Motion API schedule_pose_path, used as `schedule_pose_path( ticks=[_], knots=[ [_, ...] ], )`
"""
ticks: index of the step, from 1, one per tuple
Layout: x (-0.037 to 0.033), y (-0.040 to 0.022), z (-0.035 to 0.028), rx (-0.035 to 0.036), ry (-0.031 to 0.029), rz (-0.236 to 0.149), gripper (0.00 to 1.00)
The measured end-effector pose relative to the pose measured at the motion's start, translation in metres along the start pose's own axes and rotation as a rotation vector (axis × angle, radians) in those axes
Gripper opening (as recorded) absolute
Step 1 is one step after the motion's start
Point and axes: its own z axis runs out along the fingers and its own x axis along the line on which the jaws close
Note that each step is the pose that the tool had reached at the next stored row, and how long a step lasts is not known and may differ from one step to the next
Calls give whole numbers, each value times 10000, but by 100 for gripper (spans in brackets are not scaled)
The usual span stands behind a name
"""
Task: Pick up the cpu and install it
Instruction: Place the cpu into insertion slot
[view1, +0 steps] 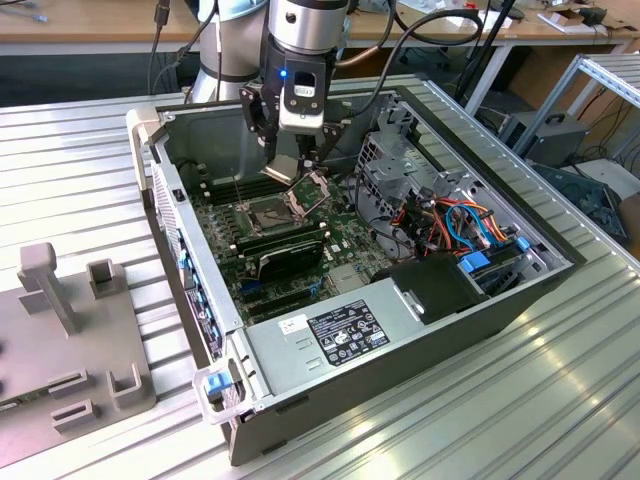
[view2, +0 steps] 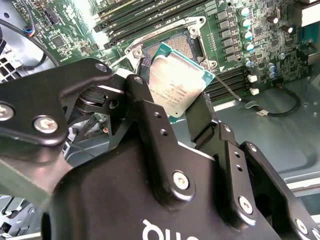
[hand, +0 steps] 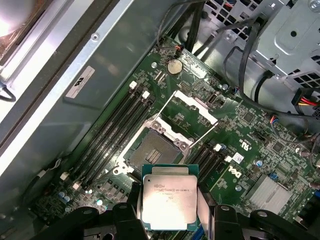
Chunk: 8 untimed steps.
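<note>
silver-grey metal topped the cpu (hand: 169, 200), a thin, stiff, light square that the gripper (view1: 291, 158) held clamped between its jaws by two opposite edges. such a chip seemed likely to slip along those narrow green edges and to be fragile on its underside, so the edges looked the only safe hold, under gentle pressure. beyond the jaw tips lay the open socket (hand: 152, 152) on the motherboard (hand: 250, 145), apart from the chip, with its hinged frame (hand: 192, 112) standing raised past it. the cpu's underside was hidden, the gripper body cut off its rear edge, and the socket's contacts and any corner key were too fine to make out.
</note>
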Motion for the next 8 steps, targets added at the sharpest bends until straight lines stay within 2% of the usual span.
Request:
schedule_pose_path(
  ticks=[8],
  knots=[
    [0, 0, 1, 1, -2, 68, 54]
  ],
)
